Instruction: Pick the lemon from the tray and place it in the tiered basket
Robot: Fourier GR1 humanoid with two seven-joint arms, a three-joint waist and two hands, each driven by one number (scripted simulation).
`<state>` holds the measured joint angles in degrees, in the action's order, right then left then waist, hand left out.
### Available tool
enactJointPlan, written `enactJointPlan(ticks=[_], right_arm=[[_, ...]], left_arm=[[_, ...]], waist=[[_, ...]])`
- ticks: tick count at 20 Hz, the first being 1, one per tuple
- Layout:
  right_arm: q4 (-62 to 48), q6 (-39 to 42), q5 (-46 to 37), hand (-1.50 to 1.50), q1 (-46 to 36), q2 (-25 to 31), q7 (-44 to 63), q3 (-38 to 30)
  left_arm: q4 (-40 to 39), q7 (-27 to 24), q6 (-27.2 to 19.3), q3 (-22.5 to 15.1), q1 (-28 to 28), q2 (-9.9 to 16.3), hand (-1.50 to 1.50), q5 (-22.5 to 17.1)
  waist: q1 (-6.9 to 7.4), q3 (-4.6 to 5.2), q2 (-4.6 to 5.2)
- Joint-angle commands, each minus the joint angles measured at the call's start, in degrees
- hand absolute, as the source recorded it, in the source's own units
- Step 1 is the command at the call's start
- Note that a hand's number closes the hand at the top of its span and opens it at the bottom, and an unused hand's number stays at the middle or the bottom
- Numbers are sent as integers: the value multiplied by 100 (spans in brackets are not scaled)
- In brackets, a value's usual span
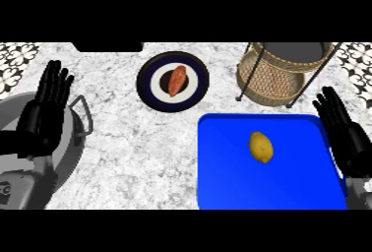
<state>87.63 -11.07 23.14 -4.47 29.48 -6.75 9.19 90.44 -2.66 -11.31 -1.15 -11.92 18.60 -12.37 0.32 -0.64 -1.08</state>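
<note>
Two black hands show at the sides of the head view, both with fingers straight and pointing up, neither holding anything. The left hand [45, 110] sits near the left edge, over a grey metal pot [73, 147] whose wire handle [82, 115] pokes out to the right. The right hand [343, 130] sits near the right edge, just beside the right side of the blue tray [225, 187] and overlapping its border.

On the blue tray lies the lemon [262, 146], alone, a little left of the tray's middle and toward its upper half, its long axis running roughly up and down the view. It is apart from both hands; the right hand is the nearer one.

Beyond the tray, toward the top right, stands the tiered basket [280, 81], a woven wicker bowl in a dark wire frame with a grey upper shelf [294, 50] above it. Its lower rim comes close to the tray's far edge without touching it, as far as can be told.

Left of the basket, near the top centre, a round plate [156, 88] with a dark rim and white centre carries a reddish-brown piece of food [177, 80], perhaps a sweet potato. All of this rests on a pale speckled marble bench [138, 162].
</note>
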Motion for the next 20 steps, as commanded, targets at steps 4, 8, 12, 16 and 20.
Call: enactJointPlan(ticks=[4,8,12,16,20], right_arm=[[-1093,-1469,-759,-150,-1172,-1189,528,330],[-1921,-2948,-1635,-150,-1559,-1704,984,544],[-2724,-2977,-1513,-150,-2214,-2701,-505,244],[-2234,-3434,-2545,-150,-2172,-2132,545,983],[-2066,-3059,-3365,-150,-2541,-1165,2480,1704]], left_arm=[[-225,198,543,-759,239,-171,0,186],[-700,51,876,-1252,335,-466,0,217],[-1209,-430,1141,-1015,570,-332,0,202],[-1167,-103,965,-1035,314,-518,0,316],[-1066,-211,1124,-1002,654,-345,0,222]], waist=[[151,65,167],[206,80,233],[95,62,155],[-40,71,98],[-93,107,15]])
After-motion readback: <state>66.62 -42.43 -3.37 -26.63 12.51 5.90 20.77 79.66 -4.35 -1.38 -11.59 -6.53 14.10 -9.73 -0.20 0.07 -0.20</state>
